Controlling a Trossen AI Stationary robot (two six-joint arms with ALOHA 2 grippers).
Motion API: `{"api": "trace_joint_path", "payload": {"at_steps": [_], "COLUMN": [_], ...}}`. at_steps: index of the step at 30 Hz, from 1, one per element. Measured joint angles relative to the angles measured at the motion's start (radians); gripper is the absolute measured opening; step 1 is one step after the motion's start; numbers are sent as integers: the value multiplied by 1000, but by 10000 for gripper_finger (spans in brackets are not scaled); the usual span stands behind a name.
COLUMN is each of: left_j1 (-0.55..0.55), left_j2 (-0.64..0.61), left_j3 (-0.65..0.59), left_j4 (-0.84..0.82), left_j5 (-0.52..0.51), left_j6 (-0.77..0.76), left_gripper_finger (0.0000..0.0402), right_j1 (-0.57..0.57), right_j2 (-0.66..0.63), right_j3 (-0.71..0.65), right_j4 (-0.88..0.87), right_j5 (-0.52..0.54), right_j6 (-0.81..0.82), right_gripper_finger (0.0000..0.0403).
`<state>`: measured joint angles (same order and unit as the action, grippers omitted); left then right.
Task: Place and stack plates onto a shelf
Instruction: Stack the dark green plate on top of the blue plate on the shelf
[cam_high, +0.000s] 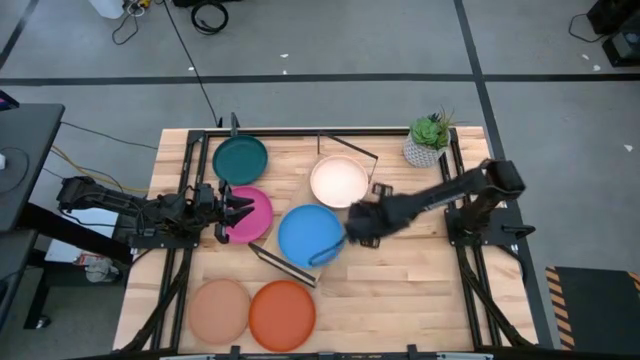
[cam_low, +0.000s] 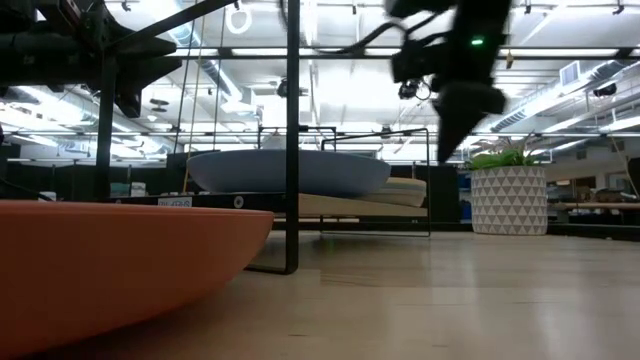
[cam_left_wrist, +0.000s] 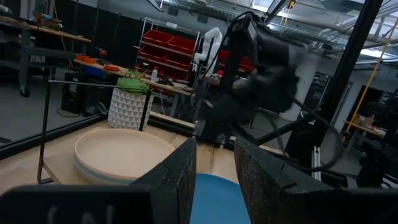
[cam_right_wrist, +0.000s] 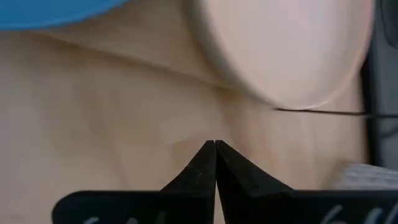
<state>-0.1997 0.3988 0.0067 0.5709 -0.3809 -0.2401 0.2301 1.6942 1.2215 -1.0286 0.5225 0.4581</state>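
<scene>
The blue plate (cam_high: 310, 236) (cam_low: 290, 170) and a cream plate (cam_high: 339, 181) (cam_left_wrist: 121, 155) lie flat on the light wooden shelf (cam_low: 335, 206). The cream one seems to rest on a second pale plate (cam_low: 405, 195). Flat on the table are the teal (cam_high: 240, 158), magenta (cam_high: 250, 215), tan (cam_high: 220, 310) and orange (cam_high: 282, 314) (cam_low: 110, 260) plates. My left gripper (cam_high: 238, 208) (cam_left_wrist: 214, 168) hovers open above the magenta plate, pointing at the blue one. My right gripper (cam_high: 358, 222) (cam_right_wrist: 215, 144) is shut, pointing down at bare wood to the right of the blue and cream plates, and holds nothing.
The shelf's thin black frame posts (cam_low: 291, 130) stand around the plates. A white patterned pot with a green plant (cam_high: 428, 142) (cam_low: 508, 198) sits at the table's far right corner. Bare wood lies on the near right of the table (cam_high: 400, 300).
</scene>
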Motion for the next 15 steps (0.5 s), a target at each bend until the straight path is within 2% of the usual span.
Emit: {"api": "trace_joint_path", "payload": {"at_steps": [3,7,11,15], "left_j1": [0,0,0,0], "left_j2": [0,0,0,0], "left_j3": [0,0,0,4], "left_j4": [0,0,24,99], "left_j5": [0,0,-3,-53], "left_j6": [0,-4,-3,-55], "left_gripper_finger": [116,116,116,116], "right_j1": [82,162,196,201], "right_j2": [-60,-129,-165,-169], "right_j3": [-126,-283,-417,-513], "right_j4": [146,393,651,891], "right_j5": [22,64,70,72], "right_j6": [63,64,-26,-135], "right_gripper_finger": [13,13,13,13]}}
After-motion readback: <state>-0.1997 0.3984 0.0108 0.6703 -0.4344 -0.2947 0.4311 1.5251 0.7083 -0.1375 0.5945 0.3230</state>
